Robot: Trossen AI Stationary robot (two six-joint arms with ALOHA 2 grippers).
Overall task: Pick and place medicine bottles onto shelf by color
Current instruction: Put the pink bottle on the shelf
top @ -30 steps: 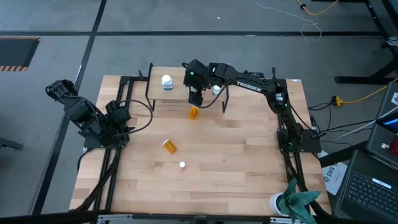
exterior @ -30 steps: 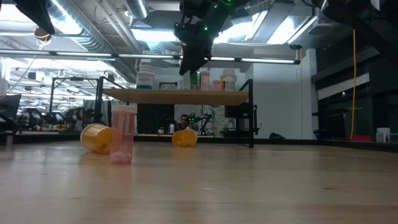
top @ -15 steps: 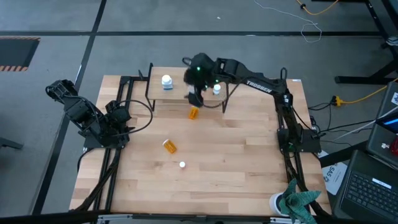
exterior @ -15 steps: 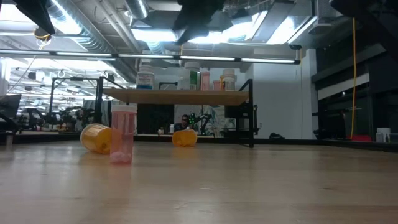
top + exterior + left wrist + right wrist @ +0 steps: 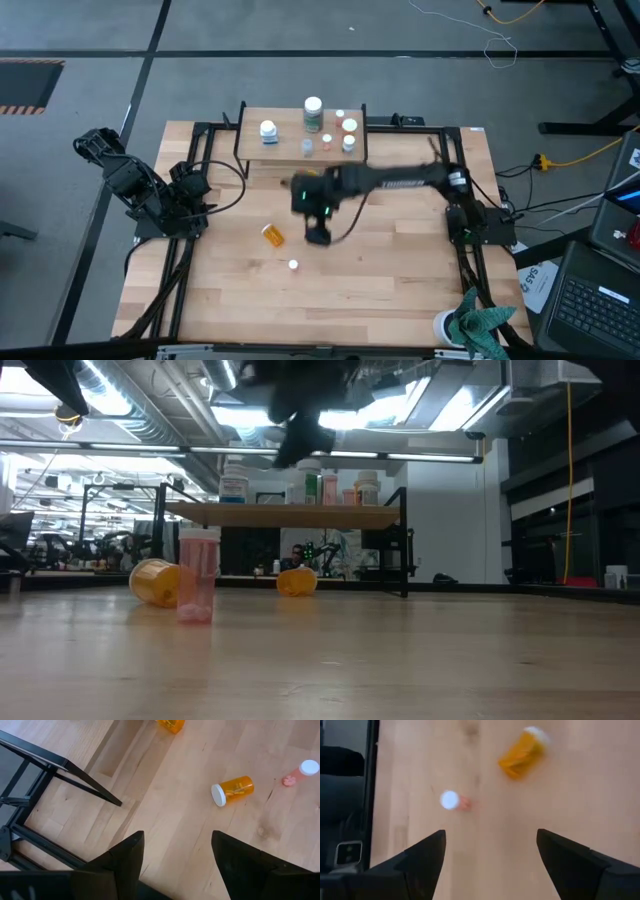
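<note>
The shelf (image 5: 300, 135) stands at the table's far edge and carries several white-capped medicine bottles, among them a white one (image 5: 268, 130) and a green one (image 5: 313, 113). On the table an orange bottle (image 5: 272, 235) lies on its side and a small pink bottle (image 5: 293, 265) stands upright. Another orange bottle (image 5: 297, 582) lies in front of the shelf. My right gripper (image 5: 318, 236) hangs open above the table's middle, just right of the lying orange bottle (image 5: 522, 755) and clear of it. My left gripper (image 5: 175, 855) waits open at the table's left edge.
A white cup with teal cloth (image 5: 470, 325) sits at the near right corner. Black arm frames (image 5: 170, 270) run along the left and right edges. The shelf's black wire legs (image 5: 404, 545) stand on the table. Bare wood lies right of the loose bottles.
My right gripper has swung away from the shelf toward the table's near edge and sunk a little, turning as it went; it now hangs over the table's middle. The bottles on the shelf that it covered now show. The loose bottles have stayed put.
</note>
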